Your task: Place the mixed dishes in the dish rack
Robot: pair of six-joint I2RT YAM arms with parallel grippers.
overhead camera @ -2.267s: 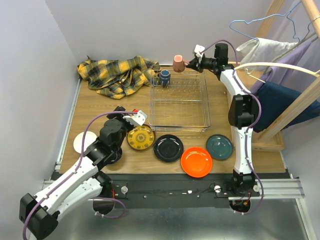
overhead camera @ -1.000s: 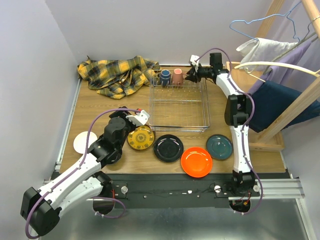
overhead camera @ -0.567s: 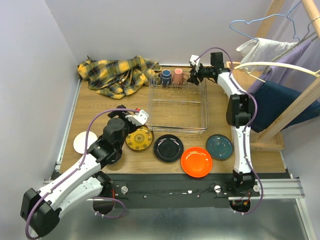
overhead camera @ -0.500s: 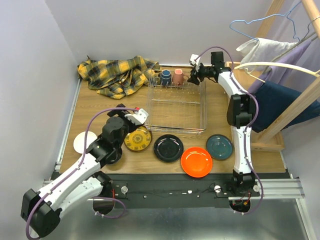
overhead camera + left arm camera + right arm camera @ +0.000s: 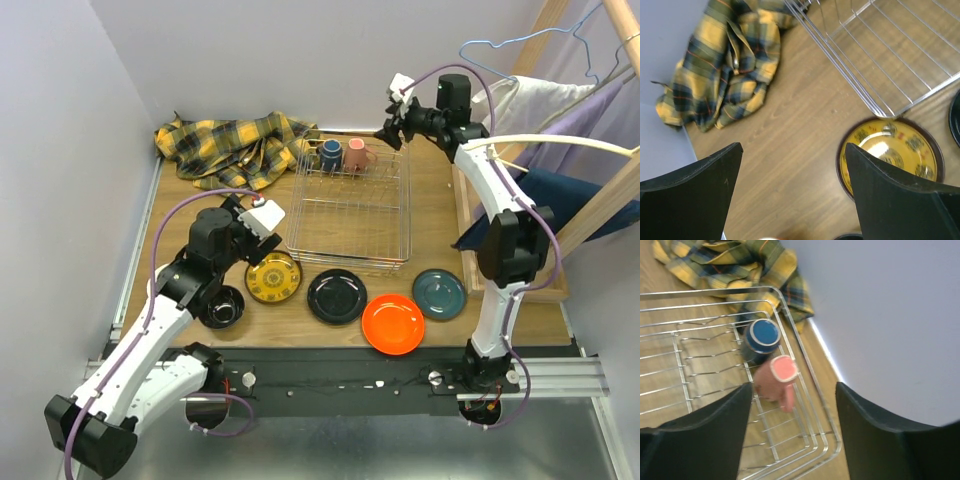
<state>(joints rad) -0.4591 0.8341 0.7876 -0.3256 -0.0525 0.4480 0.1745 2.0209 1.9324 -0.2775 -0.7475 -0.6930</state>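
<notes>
The dish rack (image 5: 347, 264) stands mid-table with a blue cup (image 5: 329, 155) and a pink cup (image 5: 356, 154) upside down at its far end. My right gripper (image 5: 392, 118) hangs open and empty above the rack's far right corner; in its wrist view the pink cup (image 5: 777, 380) and the blue cup (image 5: 761, 340) lie below the gripper (image 5: 793, 386). A yellow patterned plate (image 5: 273, 277), black plate (image 5: 336, 296), orange plate (image 5: 392, 323) and teal plate (image 5: 438, 293) lie in front of the rack. My left gripper (image 5: 262, 222) hovers open above the yellow plate (image 5: 892, 155); the left wrist view shows the gripper (image 5: 792, 150) holding nothing.
A black bowl (image 5: 222, 306) sits under my left arm. A yellow plaid cloth (image 5: 235, 145) lies bunched at the back left. A wooden frame (image 5: 466, 215) with hanging clothes (image 5: 560, 200) borders the table's right side. Walls close in at the back and left.
My right gripper let go of the pink cup beside the blue cup, opened and rose back to the right. My left gripper opened wider above the yellow plate.
</notes>
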